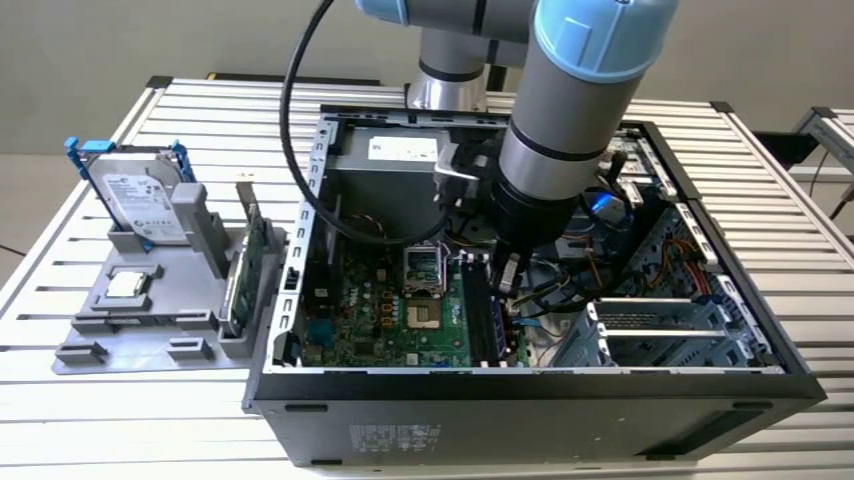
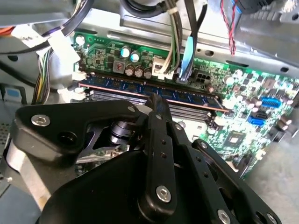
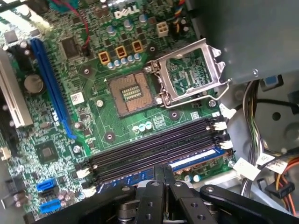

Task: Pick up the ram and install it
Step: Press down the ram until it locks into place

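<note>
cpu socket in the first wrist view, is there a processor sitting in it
No: the cpu socket lies bare with its metal retention frame swung open.

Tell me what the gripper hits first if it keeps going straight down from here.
Most likely the thin blue ram stick, standing on edge in a black memory slot directly under the gripper; the gap between them is unclear.

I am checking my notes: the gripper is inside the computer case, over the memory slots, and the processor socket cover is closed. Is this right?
Not quite. The gripper is inside the computer case, over the memory slots, but the processor socket is open: its metal cover is swung up beside it, as the first wrist view shows.
</note>
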Tool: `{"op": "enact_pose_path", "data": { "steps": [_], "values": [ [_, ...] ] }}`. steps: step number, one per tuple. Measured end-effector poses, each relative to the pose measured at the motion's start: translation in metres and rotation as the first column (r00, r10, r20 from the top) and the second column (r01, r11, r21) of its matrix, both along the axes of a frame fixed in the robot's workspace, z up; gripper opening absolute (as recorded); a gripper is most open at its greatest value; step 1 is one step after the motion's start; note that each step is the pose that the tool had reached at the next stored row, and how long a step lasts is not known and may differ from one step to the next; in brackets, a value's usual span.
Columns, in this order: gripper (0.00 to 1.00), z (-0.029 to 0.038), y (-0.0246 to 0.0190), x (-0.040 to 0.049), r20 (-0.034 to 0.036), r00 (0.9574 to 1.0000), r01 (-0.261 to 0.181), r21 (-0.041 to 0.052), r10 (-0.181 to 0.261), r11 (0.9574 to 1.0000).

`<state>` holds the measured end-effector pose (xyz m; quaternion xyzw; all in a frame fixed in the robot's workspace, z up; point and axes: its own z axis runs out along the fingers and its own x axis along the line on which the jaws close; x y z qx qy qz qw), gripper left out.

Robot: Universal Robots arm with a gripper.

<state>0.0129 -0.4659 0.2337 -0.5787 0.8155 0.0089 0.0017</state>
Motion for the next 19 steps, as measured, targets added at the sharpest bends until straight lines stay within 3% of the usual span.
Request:
{"op": "enact_pose_path", "data": {
  "steps": [5,9,14,19],
  "values": [
    [0.0,0.0,0.0,0.0006,0.0,0.9973,-0.073,0.0001,0.073,0.9973],
    [0.0,0.0,0.0,0.0007,0.0,0.9907,-0.136,0.0,0.136,0.9907],
    [0.0,0.0,0.0,0.0007,0.0,0.9751,-0.222,0.0001,0.222,0.9751],
    [0.0,0.0,0.0,0.0008,0.0,0.9529,-0.303,0.0001,0.303,0.9529]
  ]
}}
